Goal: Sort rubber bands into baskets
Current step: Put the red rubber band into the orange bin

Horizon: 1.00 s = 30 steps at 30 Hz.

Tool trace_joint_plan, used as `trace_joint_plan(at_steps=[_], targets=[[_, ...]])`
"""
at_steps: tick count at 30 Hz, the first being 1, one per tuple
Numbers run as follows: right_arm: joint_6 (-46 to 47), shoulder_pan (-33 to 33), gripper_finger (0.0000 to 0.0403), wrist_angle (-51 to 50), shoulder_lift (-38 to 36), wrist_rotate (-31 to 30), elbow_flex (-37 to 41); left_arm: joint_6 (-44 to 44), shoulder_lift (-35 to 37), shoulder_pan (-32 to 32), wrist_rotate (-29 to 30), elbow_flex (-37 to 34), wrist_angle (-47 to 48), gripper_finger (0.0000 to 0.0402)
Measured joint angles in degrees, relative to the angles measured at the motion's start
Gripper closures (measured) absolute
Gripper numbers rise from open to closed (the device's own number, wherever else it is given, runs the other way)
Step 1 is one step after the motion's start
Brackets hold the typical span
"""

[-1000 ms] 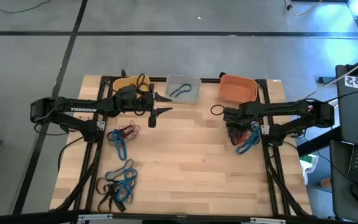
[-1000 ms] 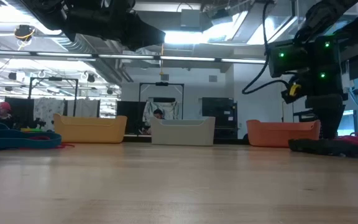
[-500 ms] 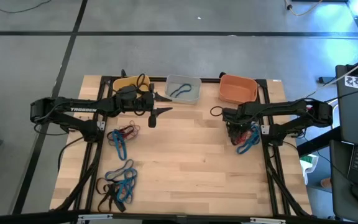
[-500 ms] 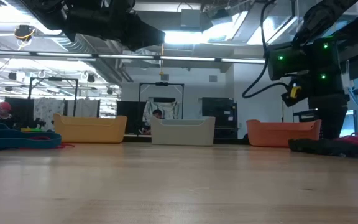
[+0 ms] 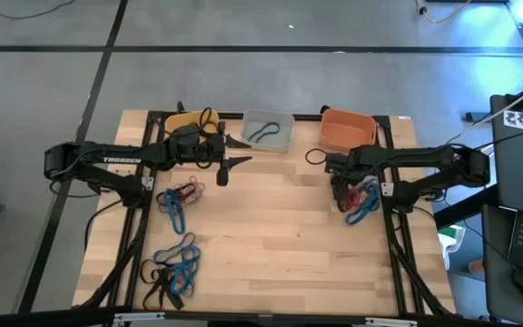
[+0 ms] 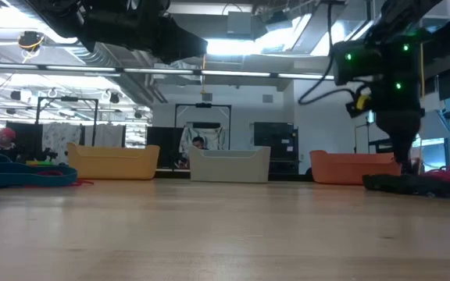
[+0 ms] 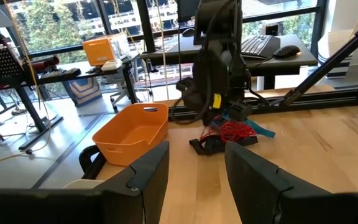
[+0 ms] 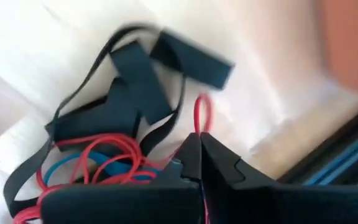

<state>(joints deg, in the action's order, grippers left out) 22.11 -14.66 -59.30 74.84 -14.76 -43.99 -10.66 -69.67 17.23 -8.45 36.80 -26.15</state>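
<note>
My right gripper is pinched shut on a red band at the near edge of the tangled pile, so I should lift slowly, shedding the others, toward the orange basket just beyond.

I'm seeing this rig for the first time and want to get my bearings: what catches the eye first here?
Three baskets line the table's far edge: yellow, pale grey and orange. Tangles of black, blue and red rubber bands lie in piles, two on the left and one on the right. The right gripper is shut on a red band at that right pile, while the left gripper hovers open by the yellow basket.
</note>
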Motion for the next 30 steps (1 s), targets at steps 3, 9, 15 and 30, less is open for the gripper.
trace_joint_plan(at_steps=[3,9,15,30], targets=[[-0.02,0.00,0.0401,-2.18,-1.00,-2.63,-2.46,0.01,0.00,0.00,0.12,0.00,0.02,0.0247],[-0.47,0.02,0.0402,-4.82,-1.65,-8.33,-6.58,0.00,0.00,0.00,0.13,0.00,0.04,0.0247],[-2.06,0.02,0.0402,-5.34,-1.67,-13.97,-9.85,0.00,0.00,0.00,0.13,0.00,0.04,0.0247],[-8.14,0.00,0.0402,-2.56,-1.65,-28.98,-16.13,0.17,0.00,0.00,0.12,0.00,0.04,0.0247]])
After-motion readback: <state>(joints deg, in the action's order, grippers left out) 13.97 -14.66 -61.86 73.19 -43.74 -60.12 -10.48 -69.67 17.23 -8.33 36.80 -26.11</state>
